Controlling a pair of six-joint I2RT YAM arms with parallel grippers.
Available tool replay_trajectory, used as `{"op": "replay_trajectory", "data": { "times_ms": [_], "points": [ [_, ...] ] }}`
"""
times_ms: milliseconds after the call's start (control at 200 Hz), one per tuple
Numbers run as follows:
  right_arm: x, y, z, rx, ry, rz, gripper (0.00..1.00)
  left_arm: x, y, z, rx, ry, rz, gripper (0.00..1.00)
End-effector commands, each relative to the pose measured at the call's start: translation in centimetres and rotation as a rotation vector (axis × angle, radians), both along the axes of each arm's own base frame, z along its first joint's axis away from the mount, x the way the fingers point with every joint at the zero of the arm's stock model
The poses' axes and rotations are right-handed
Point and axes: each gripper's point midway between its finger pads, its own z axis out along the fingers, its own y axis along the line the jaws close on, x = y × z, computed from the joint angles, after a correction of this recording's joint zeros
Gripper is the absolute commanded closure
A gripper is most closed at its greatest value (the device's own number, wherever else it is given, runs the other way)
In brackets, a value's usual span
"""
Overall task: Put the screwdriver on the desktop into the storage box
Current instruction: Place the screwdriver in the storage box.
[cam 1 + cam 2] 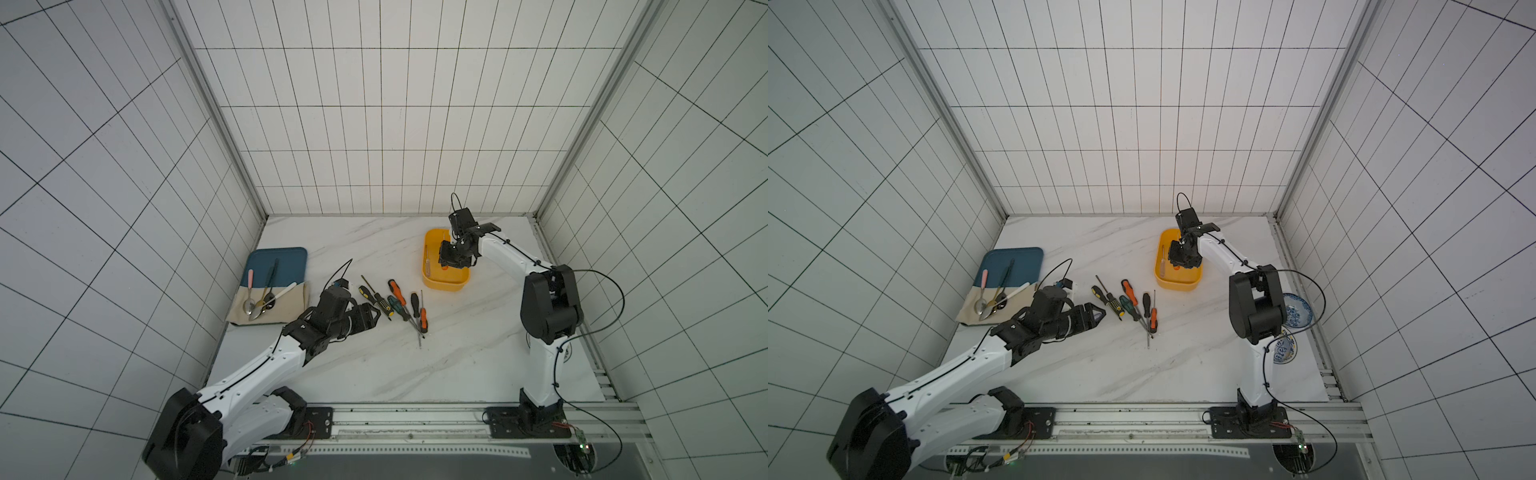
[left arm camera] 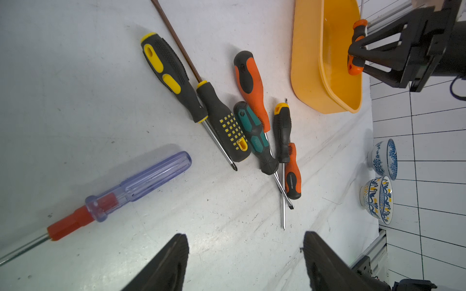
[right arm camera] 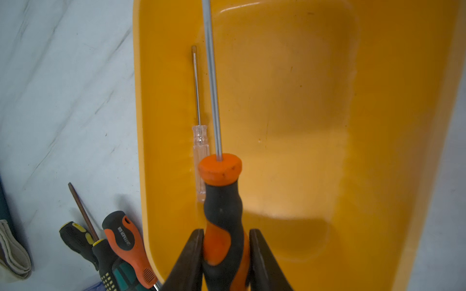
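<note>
Right hand (image 3: pixel 227 233) grips an orange-and-black-handled screwdriver (image 3: pixel 222 201) over the yellow-orange plastic storage box (image 3: pixel 378 100), one clear-handled screwdriver (image 3: pixel 200 151) already inside. Left hand (image 2: pixel 244 234) gapes empty. A screwdriver heap (image 1: pixel 395 305) waits on the white marble-look desk (image 1: pixel 478 353), at the box's 7 o'clock.

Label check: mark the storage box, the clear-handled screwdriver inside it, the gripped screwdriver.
storage box (image 3: pixel 302 100): right wrist view, bare floor.
clear-handled screwdriver (image 3: pixel 200 143): right wrist view, handle.
gripped screwdriver (image 3: pixel 222 201): right wrist view, handle.
</note>
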Motion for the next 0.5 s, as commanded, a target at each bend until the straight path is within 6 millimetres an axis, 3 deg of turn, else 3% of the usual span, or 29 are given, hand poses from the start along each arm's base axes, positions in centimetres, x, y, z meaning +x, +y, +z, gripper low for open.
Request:
{"op": "replay_trajectory", "data": {
  "times_ms": [0,495],
  "points": [
    [1.6,0.6,0.2,0.029,-0.009,-0.016,0.81,0.2,-0.3,0.8,-0.008,-0.022,-0.008,0.24],
    [1.7,1.9,-3.6,0.048,0.082,-0.002,0.77,0.2,-0.1,0.3,0.003,-0.009,-0.002,0.24]
  ]
}}
